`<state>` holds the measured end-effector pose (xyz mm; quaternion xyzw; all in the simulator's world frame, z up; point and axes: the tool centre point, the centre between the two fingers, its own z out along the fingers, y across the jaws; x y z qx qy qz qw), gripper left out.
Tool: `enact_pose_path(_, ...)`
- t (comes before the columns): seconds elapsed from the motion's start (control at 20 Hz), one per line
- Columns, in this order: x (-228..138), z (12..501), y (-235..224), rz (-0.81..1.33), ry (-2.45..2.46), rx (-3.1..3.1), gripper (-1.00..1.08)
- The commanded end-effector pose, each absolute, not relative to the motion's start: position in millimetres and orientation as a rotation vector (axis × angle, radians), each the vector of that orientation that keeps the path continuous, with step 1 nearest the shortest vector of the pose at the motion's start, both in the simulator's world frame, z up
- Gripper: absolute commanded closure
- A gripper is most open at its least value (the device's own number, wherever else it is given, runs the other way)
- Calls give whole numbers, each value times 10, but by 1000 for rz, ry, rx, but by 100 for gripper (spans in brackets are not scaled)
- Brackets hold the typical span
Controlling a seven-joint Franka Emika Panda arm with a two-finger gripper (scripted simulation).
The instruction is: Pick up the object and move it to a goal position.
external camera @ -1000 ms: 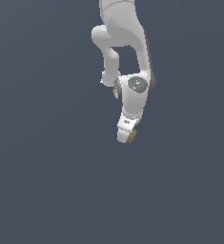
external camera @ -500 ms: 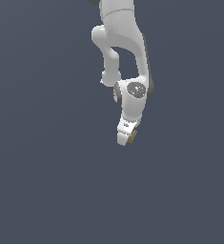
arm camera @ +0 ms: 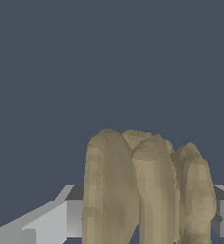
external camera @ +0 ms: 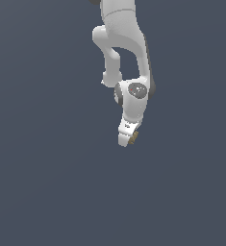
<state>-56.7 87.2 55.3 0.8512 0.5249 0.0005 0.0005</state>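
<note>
The object [arm camera: 142, 190] is a tan-brown, lumpy, ridged thing that fills the wrist view between my two grey fingers [arm camera: 51, 221]. In the exterior view only a small tan bit of the object [external camera: 132, 138] shows at the tip of the white hand. My gripper [external camera: 129, 140] is shut on it and holds it up over the dark grey ground, with the white arm [external camera: 129, 48] coming down from the top of the picture.
Flat dark grey ground [external camera: 47, 182] fills the exterior view all around the arm. No other object or goal marker shows.
The hand with the object has shifted slightly downward. The grip has not changed.
</note>
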Motion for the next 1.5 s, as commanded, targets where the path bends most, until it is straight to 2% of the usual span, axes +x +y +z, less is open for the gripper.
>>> enact_pose_path(0.0,-560,555,845,1,1648,2673,108)
enact_pose_path(0.5,-416,606,319,1,1648,2673,108)
enact_pose_path(1.2,36,747,-1205,1,1649,2674,108)
enact_pose_path(1.45,173,786,-1615,1,1649,2674,108)
